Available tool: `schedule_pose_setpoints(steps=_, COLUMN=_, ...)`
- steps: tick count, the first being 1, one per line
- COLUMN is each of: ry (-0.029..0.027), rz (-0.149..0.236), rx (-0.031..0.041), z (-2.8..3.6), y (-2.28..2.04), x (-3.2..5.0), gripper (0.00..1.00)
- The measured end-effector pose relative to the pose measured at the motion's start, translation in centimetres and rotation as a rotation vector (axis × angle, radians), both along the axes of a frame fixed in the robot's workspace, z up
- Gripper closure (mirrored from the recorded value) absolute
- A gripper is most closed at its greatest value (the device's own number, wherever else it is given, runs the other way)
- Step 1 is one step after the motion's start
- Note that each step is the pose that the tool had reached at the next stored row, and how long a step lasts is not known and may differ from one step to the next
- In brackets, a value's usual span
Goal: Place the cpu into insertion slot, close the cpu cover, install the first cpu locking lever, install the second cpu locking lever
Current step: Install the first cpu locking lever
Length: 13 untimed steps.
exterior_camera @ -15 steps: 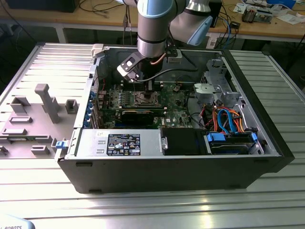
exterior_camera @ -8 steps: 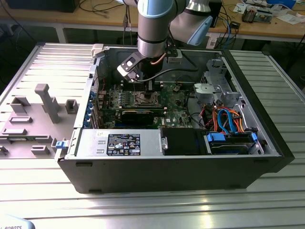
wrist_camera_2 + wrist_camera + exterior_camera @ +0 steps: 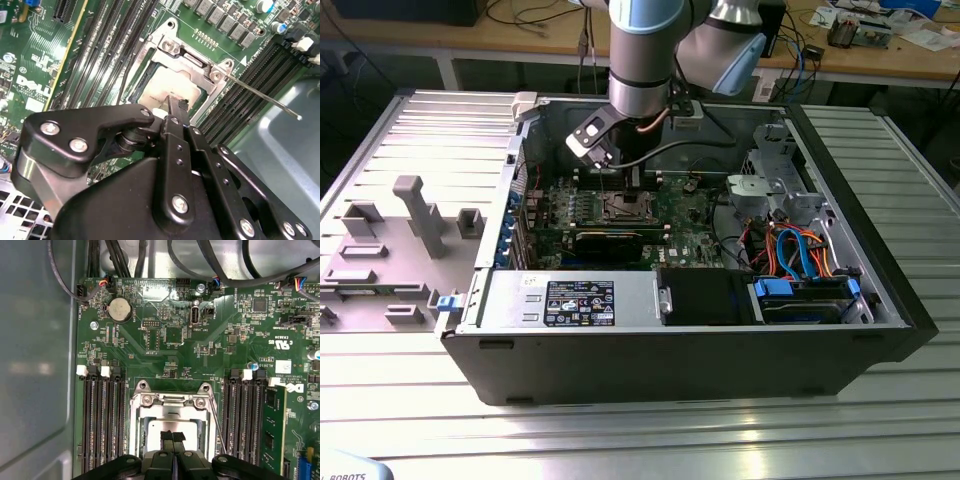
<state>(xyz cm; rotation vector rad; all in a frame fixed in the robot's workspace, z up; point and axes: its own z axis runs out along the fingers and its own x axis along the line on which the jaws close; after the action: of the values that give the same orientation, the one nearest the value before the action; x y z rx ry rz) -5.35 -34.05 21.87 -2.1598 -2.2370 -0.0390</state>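
Cpu (image 3: 161, 89) sits in the insertion slot (image 3: 625, 210), with the cpu cover (image 3: 192, 61) framing it. Pincer (image 3: 173, 434) fingers are pressed together, gripping nothing, tip right over the chip. Beyond, a locking lever (image 3: 265, 98) sticks out free over the memory slots (image 3: 102, 425).

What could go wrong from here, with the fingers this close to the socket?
The shut gripper sits right over the cpu in the insertion slot; pressing harder or off-centre might shift the chip or strain the socket. The thin locking lever sticks out free over the memory slots; the gripper's linkage could snag it.
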Motion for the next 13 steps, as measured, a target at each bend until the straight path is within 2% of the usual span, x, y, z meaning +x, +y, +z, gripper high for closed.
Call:
schedule_pose_setpoints(steps=3, ry=0.0001, rz=0.000, rx=-0.0001, z=0.76, y=0.00, x=0.00, gripper=0.89)
schedule_pose_setpoints(steps=9, ry=0.0001, rz=0.000, rx=-0.0001, z=2.79, y=0.00, x=0.00, gripper=0.89)
schedule_pose_setpoints(steps=12, ry=0.0001, rz=0.000, rx=-0.0001, z=3.53, y=0.00, x=0.00, gripper=0.89)
schedule_pose_setpoints(steps=13, ry=0.0001, rz=0.000, rx=0.0000, z=4.03, y=0.00, x=0.00, gripper=0.89)
